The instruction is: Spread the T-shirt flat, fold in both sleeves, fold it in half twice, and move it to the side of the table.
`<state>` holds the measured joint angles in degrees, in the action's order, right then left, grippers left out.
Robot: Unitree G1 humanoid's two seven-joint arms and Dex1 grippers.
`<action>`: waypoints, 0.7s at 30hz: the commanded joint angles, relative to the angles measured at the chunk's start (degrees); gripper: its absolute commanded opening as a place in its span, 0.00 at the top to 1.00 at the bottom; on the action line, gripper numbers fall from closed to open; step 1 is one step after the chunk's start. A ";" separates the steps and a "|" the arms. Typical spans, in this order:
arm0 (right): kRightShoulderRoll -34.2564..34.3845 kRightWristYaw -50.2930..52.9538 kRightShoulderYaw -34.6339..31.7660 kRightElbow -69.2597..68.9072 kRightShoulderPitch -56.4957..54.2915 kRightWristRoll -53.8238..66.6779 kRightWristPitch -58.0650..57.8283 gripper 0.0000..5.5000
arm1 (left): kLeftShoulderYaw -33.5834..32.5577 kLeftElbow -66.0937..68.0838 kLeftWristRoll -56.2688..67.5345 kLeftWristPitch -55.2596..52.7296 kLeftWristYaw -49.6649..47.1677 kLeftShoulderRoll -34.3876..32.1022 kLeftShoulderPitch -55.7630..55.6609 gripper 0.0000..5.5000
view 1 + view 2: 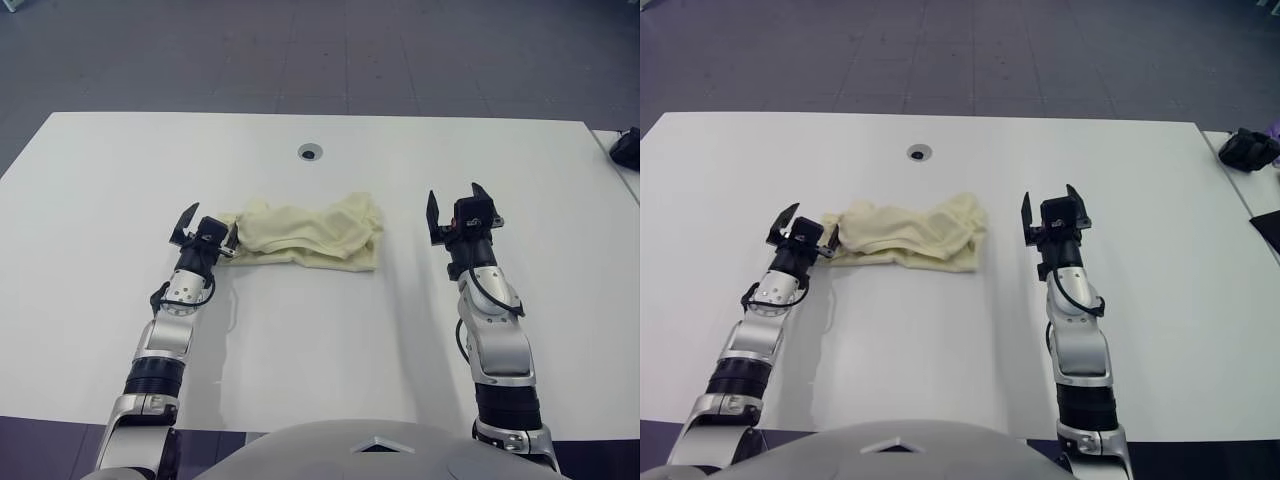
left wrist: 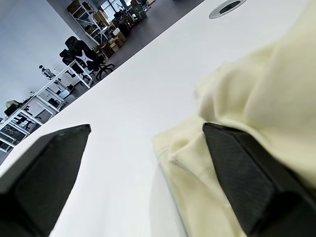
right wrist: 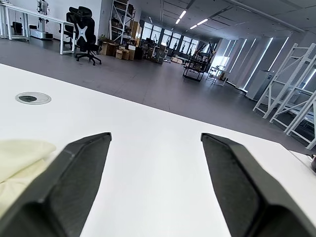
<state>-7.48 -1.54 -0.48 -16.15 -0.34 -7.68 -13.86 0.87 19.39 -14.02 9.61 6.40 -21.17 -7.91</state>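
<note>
A pale yellow T-shirt (image 1: pixel 305 232) lies crumpled in a bunch at the middle of the white table (image 1: pixel 120 180). My left gripper (image 1: pixel 207 228) is open at the shirt's left end, one finger (image 2: pixel 247 177) against the cloth (image 2: pixel 266 94) and the other (image 2: pixel 42 173) over bare table. My right gripper (image 1: pixel 455 205) stands open above the table, a short way right of the shirt, with nothing between its fingers (image 3: pixel 74 177). An edge of the shirt (image 3: pixel 19 158) shows in the right wrist view.
A round cable grommet (image 1: pixel 310 152) is set in the table behind the shirt. A dark object (image 1: pixel 1248 150) sits on a neighbouring table at the far right. Bare tabletop stretches on all sides of the shirt.
</note>
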 commanded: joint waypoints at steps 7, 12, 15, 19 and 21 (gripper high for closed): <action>-14.72 -15.51 -2.26 -12.12 10.09 0.76 -1.61 0.08 | 9.59 -10.08 -1.11 -1.64 4.77 4.80 3.93 0.02; -23.09 -21.07 -3.78 -13.41 14.71 -1.93 2.79 0.02 | 9.51 -11.02 -1.31 -3.70 3.66 5.59 2.64 0.02; -26.49 -22.61 -3.24 -11.03 15.88 -4.16 7.36 0.02 | 8.72 -9.92 -1.19 -3.91 3.18 4.99 0.84 0.02; -27.83 -23.28 -1.11 -7.80 15.11 -6.49 10.03 0.02 | 8.23 -8.60 -1.02 -3.48 3.07 4.31 -1.15 0.02; -28.04 -23.21 0.38 -6.38 14.96 -8.05 10.98 0.02 | 8.21 -8.22 -0.98 -3.12 3.10 4.18 -1.75 0.02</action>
<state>-34.66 -24.35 -1.56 -23.95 15.04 -14.21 -3.93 9.29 10.46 -14.47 6.25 9.46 -16.59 -8.80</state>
